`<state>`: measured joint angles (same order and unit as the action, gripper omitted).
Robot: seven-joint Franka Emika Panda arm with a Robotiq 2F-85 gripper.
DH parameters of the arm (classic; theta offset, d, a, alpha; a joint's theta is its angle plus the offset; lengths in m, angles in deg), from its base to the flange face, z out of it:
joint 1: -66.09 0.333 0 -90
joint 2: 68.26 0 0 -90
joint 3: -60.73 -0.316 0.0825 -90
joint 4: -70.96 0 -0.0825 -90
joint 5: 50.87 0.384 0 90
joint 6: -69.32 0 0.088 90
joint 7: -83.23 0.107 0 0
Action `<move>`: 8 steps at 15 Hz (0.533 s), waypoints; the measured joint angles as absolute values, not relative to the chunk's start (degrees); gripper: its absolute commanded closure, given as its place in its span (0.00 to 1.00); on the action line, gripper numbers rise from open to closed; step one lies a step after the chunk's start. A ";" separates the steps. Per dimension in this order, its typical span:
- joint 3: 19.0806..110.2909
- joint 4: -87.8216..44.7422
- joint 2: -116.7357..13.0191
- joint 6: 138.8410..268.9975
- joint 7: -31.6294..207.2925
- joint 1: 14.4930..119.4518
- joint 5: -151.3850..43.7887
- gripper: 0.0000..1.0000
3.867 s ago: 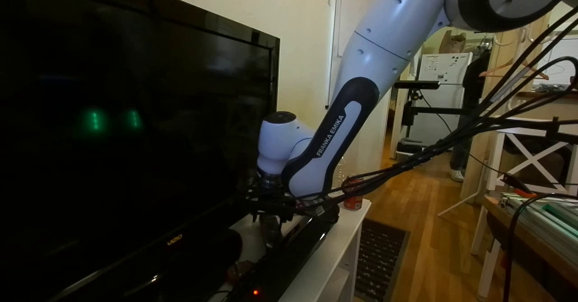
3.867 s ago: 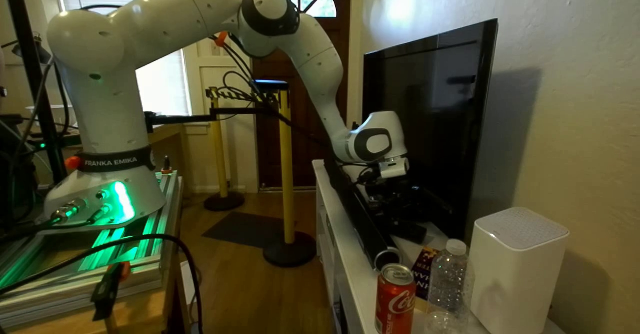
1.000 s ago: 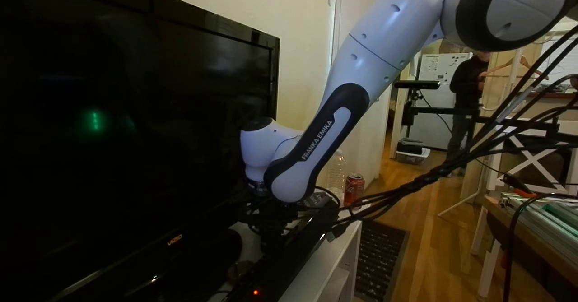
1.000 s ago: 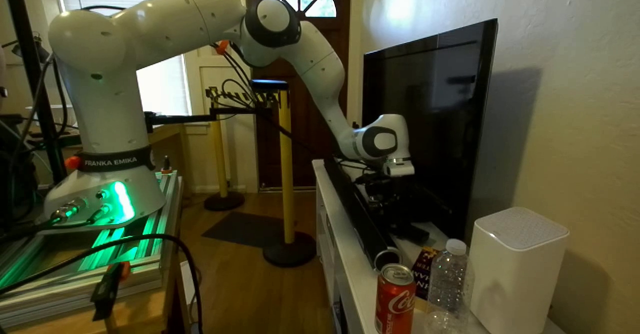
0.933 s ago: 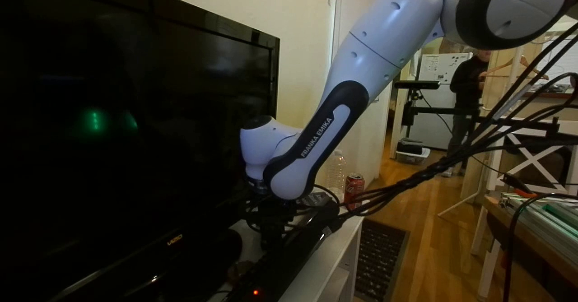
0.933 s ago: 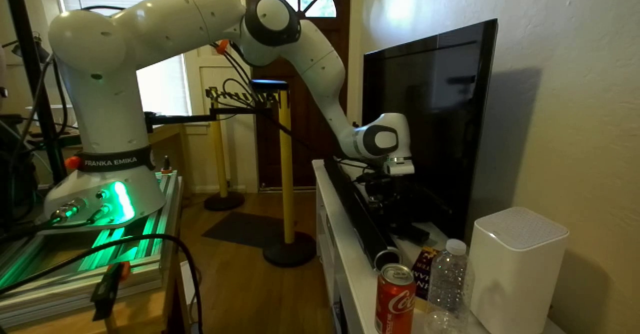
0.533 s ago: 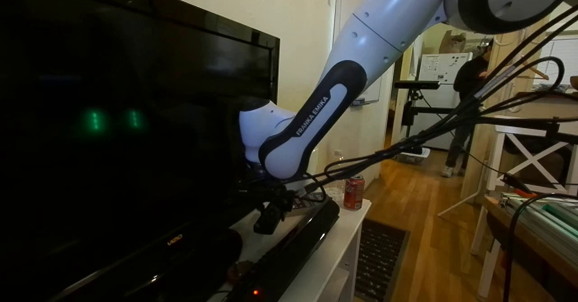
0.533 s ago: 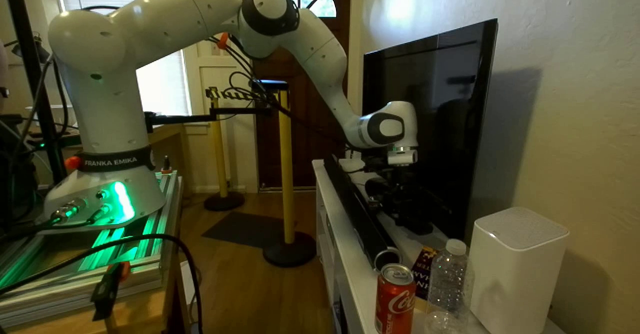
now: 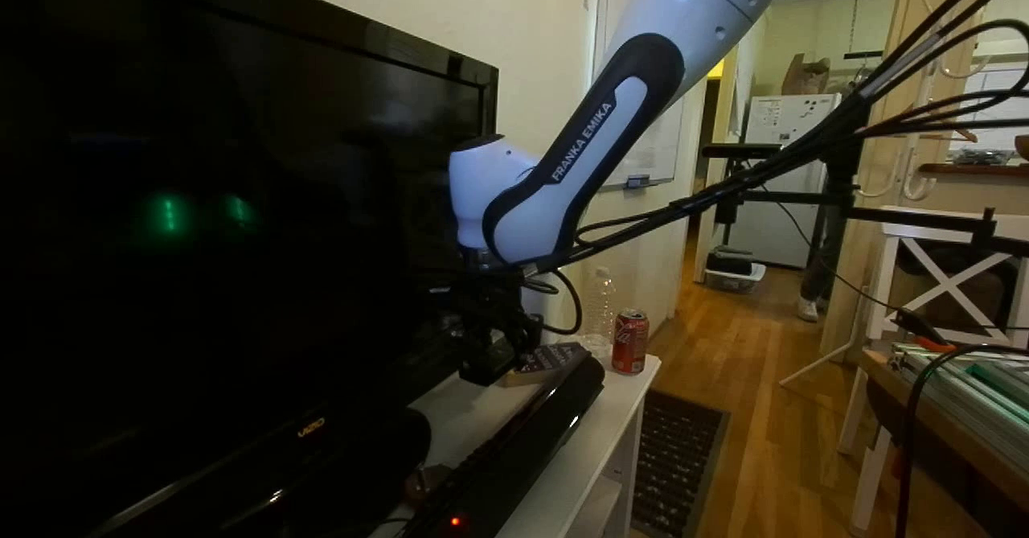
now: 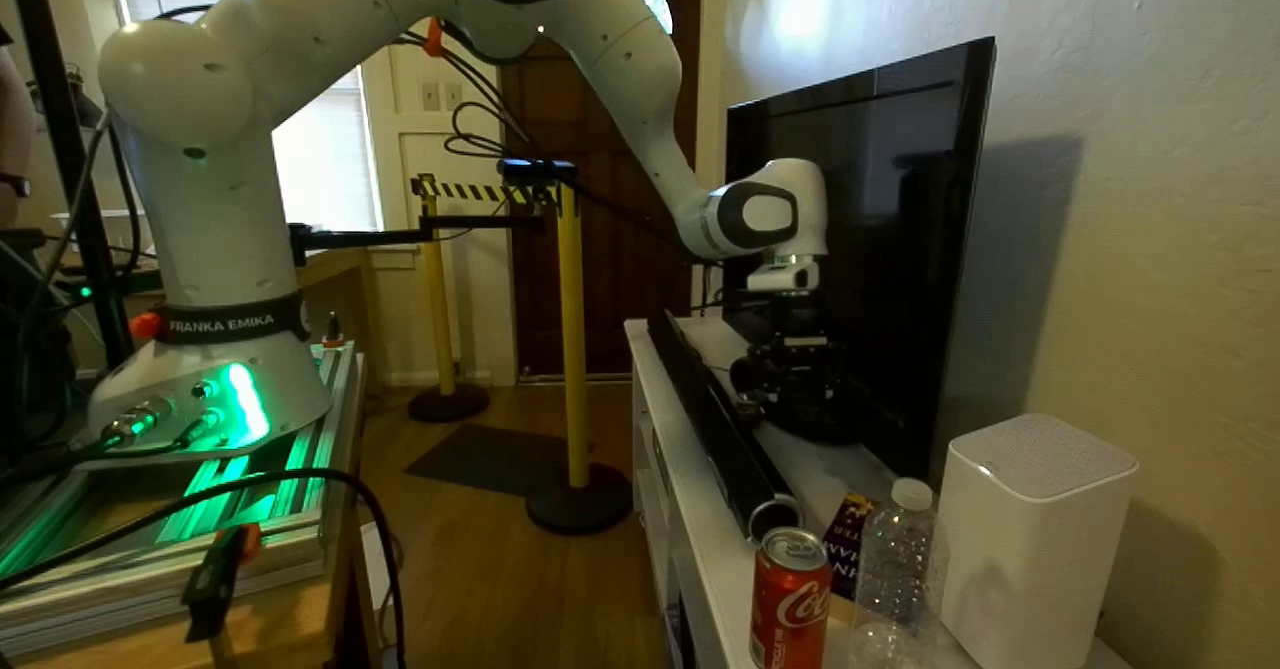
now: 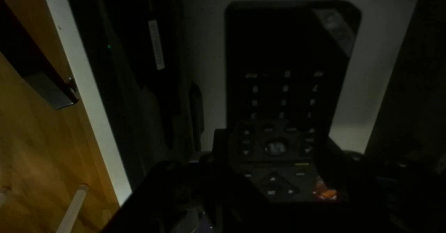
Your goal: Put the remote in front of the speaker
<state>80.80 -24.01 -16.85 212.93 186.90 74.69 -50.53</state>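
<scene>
The black remote (image 11: 284,90) fills the middle of the wrist view, its number and arrow keys facing the camera. My gripper (image 11: 273,146) is shut on it, one dark finger at each long side; the remote's near end is hidden in shadow. In an exterior view the gripper (image 9: 498,345) hangs over the strip between the TV and the speaker (image 9: 518,457). The long black speaker, also visible in an exterior view (image 10: 715,434), lies along the white stand, apart from the gripper. There the gripper (image 10: 800,389) blends into the dark TV base, so the remote is hard to make out.
A large TV (image 9: 305,184) stands close behind the gripper. Toward one end of the white stand (image 10: 690,539) are a book (image 10: 848,539), a red can (image 10: 790,599), a clear bottle (image 10: 895,559) and a white box (image 10: 1035,539). Black cables (image 9: 691,204) trail from the arm.
Over the last second the arm has risen, lifting the remote from low beside the speaker to higher above the stand. The grip stays shut. The speaker and other objects have not moved.
</scene>
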 measured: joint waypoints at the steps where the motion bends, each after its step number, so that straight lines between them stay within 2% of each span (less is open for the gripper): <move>1: 80.81 -26.65 -19.05 213.57 187.84 75.21 -50.53 0.64; 8: 80.81 -46.55 -33.25 218.13 193.99 80.75 -51.51 0.64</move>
